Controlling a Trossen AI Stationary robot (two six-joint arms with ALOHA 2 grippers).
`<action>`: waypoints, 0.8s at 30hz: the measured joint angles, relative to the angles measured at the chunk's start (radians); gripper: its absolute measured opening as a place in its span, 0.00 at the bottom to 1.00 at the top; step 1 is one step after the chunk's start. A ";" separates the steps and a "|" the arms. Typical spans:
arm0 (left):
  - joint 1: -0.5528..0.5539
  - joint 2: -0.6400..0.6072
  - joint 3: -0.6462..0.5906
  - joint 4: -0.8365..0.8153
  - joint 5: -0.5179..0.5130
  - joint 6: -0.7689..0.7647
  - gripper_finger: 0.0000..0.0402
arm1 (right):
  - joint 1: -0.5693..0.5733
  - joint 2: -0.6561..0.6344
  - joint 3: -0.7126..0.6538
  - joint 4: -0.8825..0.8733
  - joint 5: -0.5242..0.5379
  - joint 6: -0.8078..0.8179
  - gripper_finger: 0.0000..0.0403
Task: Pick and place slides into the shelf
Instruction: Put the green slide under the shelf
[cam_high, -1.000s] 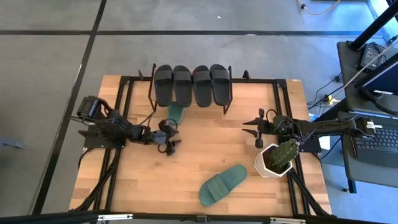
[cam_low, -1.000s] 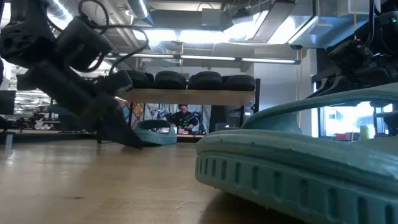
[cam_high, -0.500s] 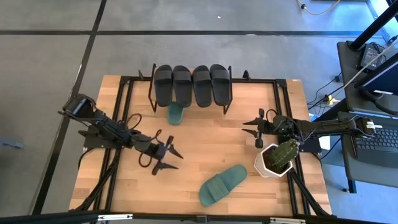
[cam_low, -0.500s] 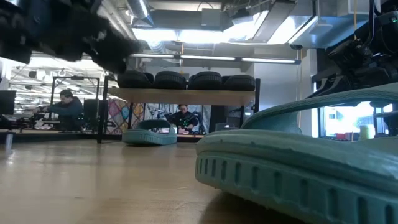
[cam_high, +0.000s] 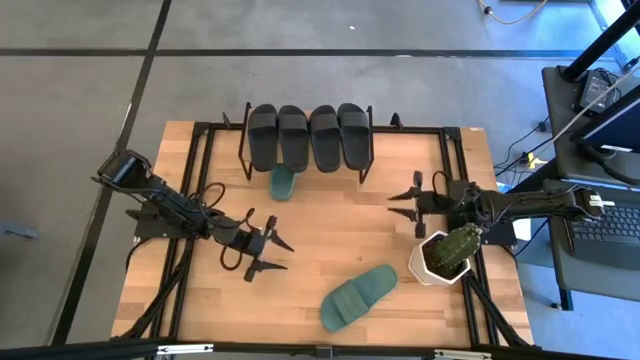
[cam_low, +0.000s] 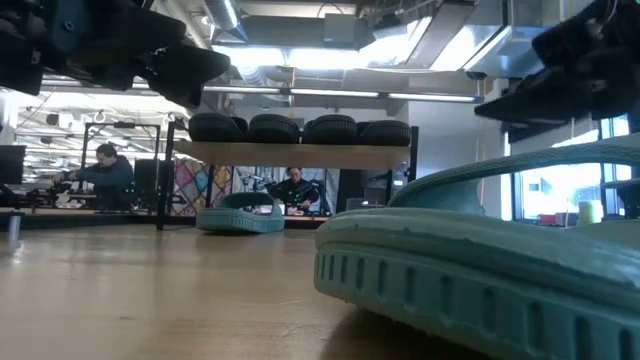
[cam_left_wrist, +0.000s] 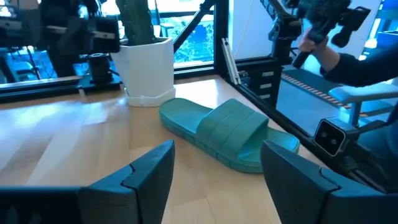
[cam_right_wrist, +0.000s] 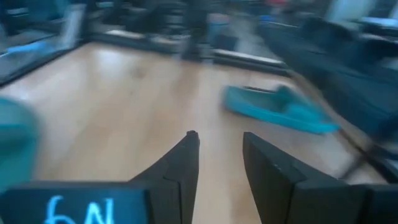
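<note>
The plank-topped wooden counter (cam_high: 330, 215) carries the small black-legged shelf (cam_high: 305, 160) at twelve o'clock, four matte black slides (cam_high: 308, 135) side by side on top, long axes twelve-to-six. One teal slide (cam_high: 283, 182) lies half under it; another (cam_high: 358, 295) lies at five o'clock, pointing toward eight. The left claw (cam_high: 268, 253) hovers mid-counter, fingers apart, empty. The right claw (cam_high: 404, 201), at three o'clock, stands partly apart, holding nothing. The low and left wrist views show people behind.

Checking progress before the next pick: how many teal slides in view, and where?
2. One teal slide lies at the front edge of the shelf, partly under it. The other teal slide lies on the open table, near the potted plant.
</note>
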 joint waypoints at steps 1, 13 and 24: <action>0.000 0.000 0.000 -0.001 -0.005 0.000 0.57 | 0.003 0.008 0.022 -0.028 -0.027 -0.019 0.31; 0.010 0.000 0.000 -0.009 -0.045 0.052 0.57 | 0.009 0.292 0.389 -0.331 -0.016 -0.188 0.31; 0.061 0.000 0.000 -0.023 -0.044 0.050 0.57 | 0.009 0.643 0.749 -0.537 -0.050 -0.205 0.31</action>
